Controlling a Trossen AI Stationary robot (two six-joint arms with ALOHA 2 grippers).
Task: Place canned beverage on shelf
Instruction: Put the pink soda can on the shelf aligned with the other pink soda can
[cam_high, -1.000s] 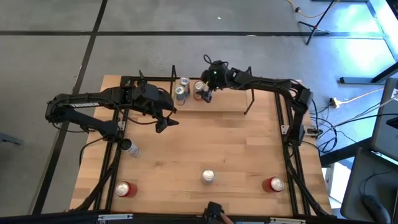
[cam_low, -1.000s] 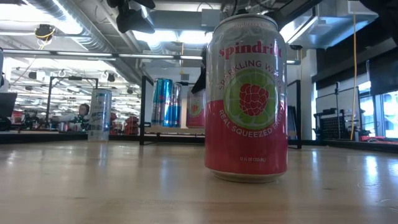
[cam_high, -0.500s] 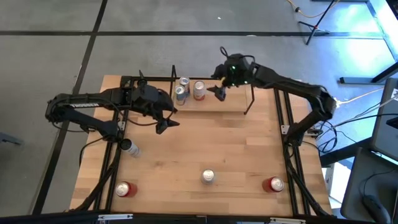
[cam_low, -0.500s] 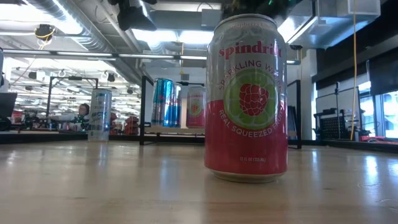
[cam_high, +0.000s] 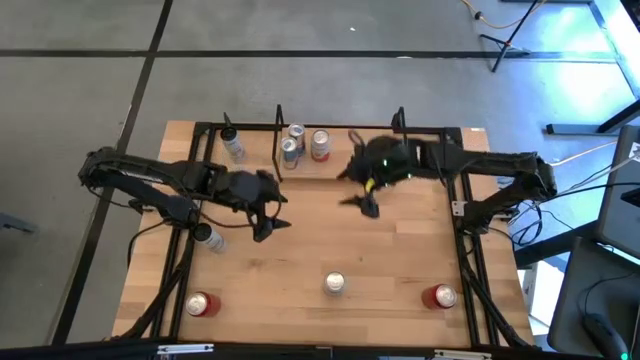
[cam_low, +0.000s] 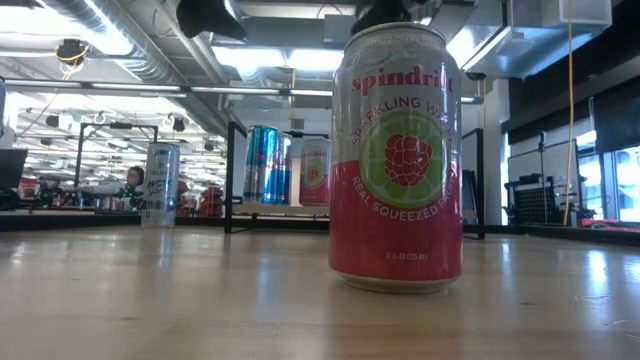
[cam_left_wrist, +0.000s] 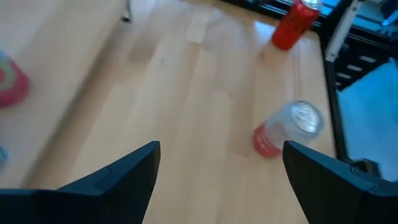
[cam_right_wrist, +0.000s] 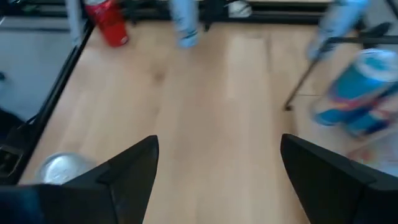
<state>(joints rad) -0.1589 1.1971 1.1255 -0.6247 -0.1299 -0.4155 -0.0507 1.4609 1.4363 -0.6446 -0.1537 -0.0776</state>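
Two grippers, both with fingers spread wide and nothing between them. The right gripper (cam_high: 367, 204) hangs over bare wood just in front of the shelf, near the table's middle; its dark fingers (cam_right_wrist: 127, 177) stand well apart in the right wrist view, with only tabletop in the gap. The left gripper (cam_high: 263, 226) hangs over the left half of the table, in front of the shelf's left end; its fingers (cam_left_wrist: 118, 180) are likewise parted and hold nothing.

One shelf (cam_high: 340, 168): a low light-wood board at the table's far edge, with upright black wire end frames.

Three cans on the shelf, grouped at its left end: a pink can (cam_high: 320, 145), and just beside it to the left two blue-and-silver cans (cam_high: 292, 142), close together. In the low view these show behind the near can, the blue pair left of the pink one.

One pale slim can (cam_high: 233, 146) stands at the far edge, outside the shelf's left frame.

One further pale can (cam_high: 208, 237) stands near the table's left rail, beside the left arm.

Three cans along the near edge, well apart: a red can at left (cam_high: 201, 304), a pink raspberry can at centre (cam_high: 334, 284), and a red can at right (cam_high: 440, 296). The centre one fills the low view, upright.

One wooden table (cam_high: 400, 260), edged by long black rails.
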